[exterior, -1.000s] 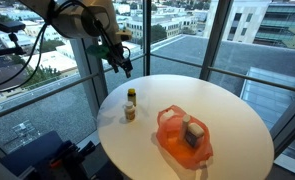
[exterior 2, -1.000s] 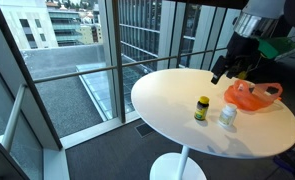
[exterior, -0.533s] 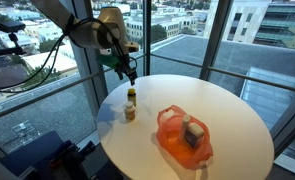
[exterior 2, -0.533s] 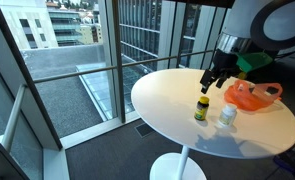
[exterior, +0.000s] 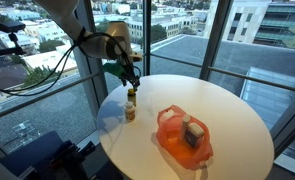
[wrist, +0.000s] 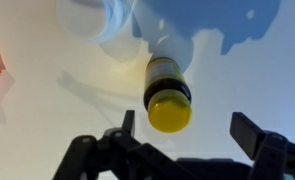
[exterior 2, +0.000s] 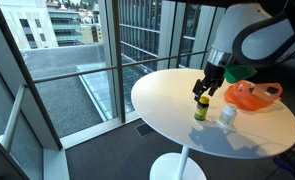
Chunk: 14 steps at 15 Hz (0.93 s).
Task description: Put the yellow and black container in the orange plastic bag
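The Robotiq gripper (wrist: 187, 128) is spread wide and holds nothing. In the wrist view, its black fingers (wrist: 126, 124) flank the small cylindrical black container with a glossy yellow cap (wrist: 169, 97), with a clear gap on each side. The container stands upright on the smooth round white table (exterior: 227, 105), just beside a squat white plastic jar (exterior 2: 227, 116). The crumpled translucent orange plastic bag (exterior: 175, 130) lies open to the right of both in an exterior view.
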Motion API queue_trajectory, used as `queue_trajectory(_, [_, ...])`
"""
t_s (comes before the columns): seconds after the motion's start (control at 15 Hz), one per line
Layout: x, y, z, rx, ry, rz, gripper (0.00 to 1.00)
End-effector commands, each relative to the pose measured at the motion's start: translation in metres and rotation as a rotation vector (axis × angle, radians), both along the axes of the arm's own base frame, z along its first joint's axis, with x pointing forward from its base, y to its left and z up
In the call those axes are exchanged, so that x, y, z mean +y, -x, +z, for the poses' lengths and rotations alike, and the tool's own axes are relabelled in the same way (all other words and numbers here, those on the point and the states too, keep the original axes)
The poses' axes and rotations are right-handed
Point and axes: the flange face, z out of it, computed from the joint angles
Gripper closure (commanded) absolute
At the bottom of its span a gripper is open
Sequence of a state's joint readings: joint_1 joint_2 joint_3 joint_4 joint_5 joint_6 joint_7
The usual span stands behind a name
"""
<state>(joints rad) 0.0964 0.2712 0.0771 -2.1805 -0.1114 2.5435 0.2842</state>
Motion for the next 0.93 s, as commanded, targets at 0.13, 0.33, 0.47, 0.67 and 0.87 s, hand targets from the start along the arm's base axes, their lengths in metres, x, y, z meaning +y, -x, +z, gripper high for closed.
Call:
queue_trajectory(0.13, [-0.001, -0.012, -0.009, 0.012, 0.011, 0.0, 0.51])
queue_trajectory(0.33, [-0.003, -0.008, 0.001, 0.001, 0.013, -0.002, 0.75])
queue_trajectory(0.47, [-0.005, -0.004, 0.012, -0.015, 0.012, -0.006, 0.81])
queue_trajectory(0.67, [-0.014, 0.004, 0.038, -0.057, 0.009, -0.022, 0.81])
queue_trajectory(0.87, [-0.031, 0.013, 0.063, -0.096, 0.008, -0.056, 0.81])
